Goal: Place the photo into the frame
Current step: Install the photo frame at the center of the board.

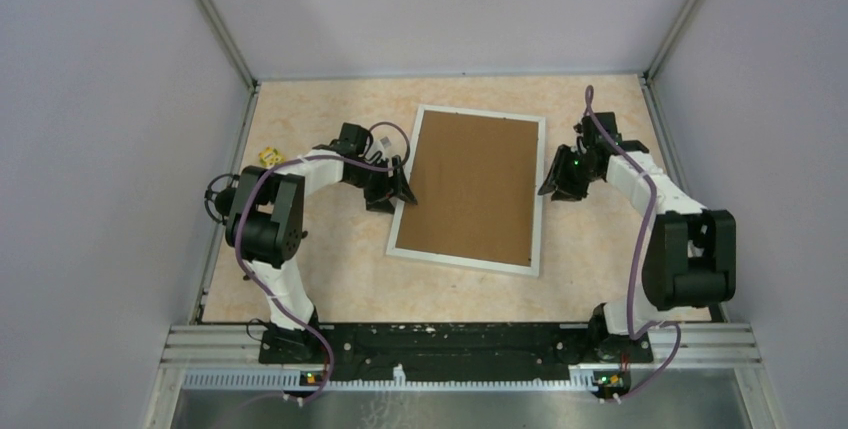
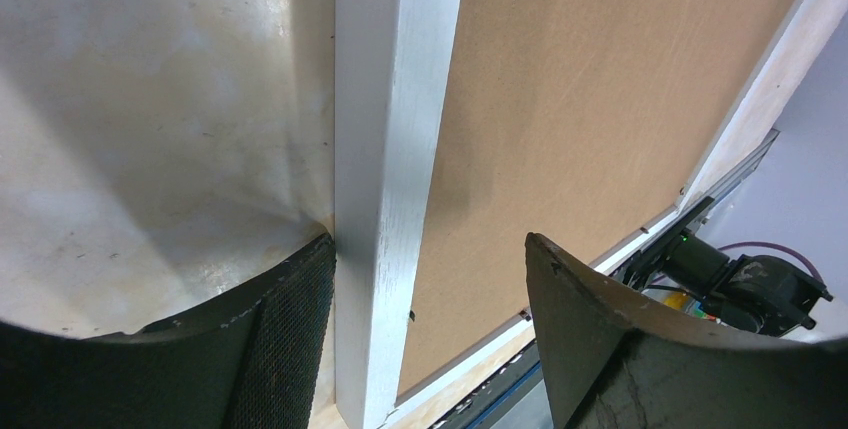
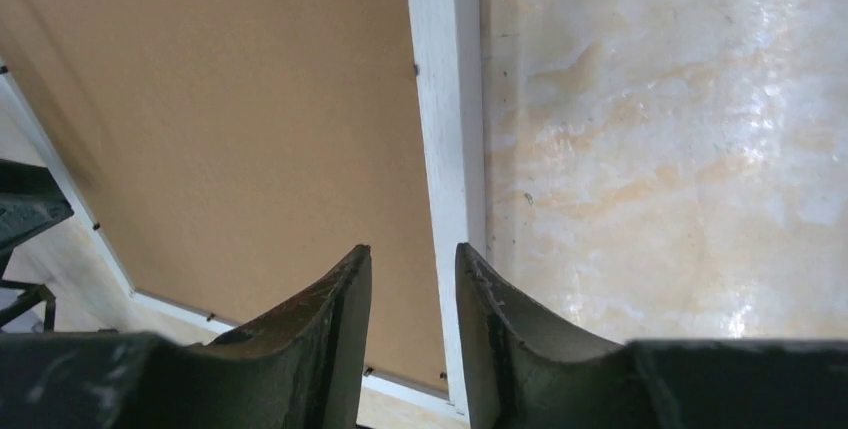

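Left claw [image 2: 428, 241] stands wide open over a thin bar of the frame [image 2: 385, 129]; right claw [image 3: 412, 249] is barely open. It looks stiff and light: grab its bars.

matt white painted frame [image 2: 385, 149], matt brown fibrous backing board [image 2: 580, 99]

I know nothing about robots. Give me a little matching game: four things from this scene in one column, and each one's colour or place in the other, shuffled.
1. frame
2. backing board
3. left jaws
4. small yellow object

a. brown, filling the rectangle
b. near the left edge of the table
c. white bars
d. spread wide, one on either side of the frame's left bar

Pairs: 1-c, 2-a, 3-d, 4-b
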### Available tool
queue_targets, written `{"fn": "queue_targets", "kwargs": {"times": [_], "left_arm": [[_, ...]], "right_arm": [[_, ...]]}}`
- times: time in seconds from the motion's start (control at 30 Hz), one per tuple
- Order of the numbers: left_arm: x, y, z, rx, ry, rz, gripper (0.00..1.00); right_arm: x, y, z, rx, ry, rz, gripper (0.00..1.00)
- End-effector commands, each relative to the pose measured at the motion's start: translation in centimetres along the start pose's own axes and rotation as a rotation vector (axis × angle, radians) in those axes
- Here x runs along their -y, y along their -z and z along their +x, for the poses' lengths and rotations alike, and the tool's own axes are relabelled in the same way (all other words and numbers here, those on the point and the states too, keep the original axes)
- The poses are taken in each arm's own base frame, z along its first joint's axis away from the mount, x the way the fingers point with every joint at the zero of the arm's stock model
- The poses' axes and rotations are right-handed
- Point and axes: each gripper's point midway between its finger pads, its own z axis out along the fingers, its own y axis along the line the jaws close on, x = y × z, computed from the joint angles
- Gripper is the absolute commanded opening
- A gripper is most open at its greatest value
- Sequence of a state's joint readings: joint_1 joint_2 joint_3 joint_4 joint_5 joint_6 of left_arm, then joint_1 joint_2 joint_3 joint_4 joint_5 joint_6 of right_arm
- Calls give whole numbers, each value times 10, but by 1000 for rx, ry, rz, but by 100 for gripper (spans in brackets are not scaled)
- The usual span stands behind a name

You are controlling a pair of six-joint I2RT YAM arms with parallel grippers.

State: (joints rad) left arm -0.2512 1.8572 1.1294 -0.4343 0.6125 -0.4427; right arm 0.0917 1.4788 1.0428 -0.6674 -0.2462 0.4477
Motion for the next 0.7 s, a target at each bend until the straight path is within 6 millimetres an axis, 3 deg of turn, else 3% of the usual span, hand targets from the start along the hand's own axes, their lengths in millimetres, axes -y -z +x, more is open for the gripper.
{"fn": "queue_targets", "kwargs": {"times": [0.0, 0.17, 0.67], "left_arm": [[9, 4, -1, 8, -32, 20, 74], [8, 4, -1, 7, -30, 20, 74], [7, 1, 0, -6, -19, 30, 74]], "right_arm": [[-7, -22, -20, -31, 45, -105, 33], [8, -37, -31, -18, 35, -76, 25], [13, -72, -66, -9, 24, -53, 24]]}}
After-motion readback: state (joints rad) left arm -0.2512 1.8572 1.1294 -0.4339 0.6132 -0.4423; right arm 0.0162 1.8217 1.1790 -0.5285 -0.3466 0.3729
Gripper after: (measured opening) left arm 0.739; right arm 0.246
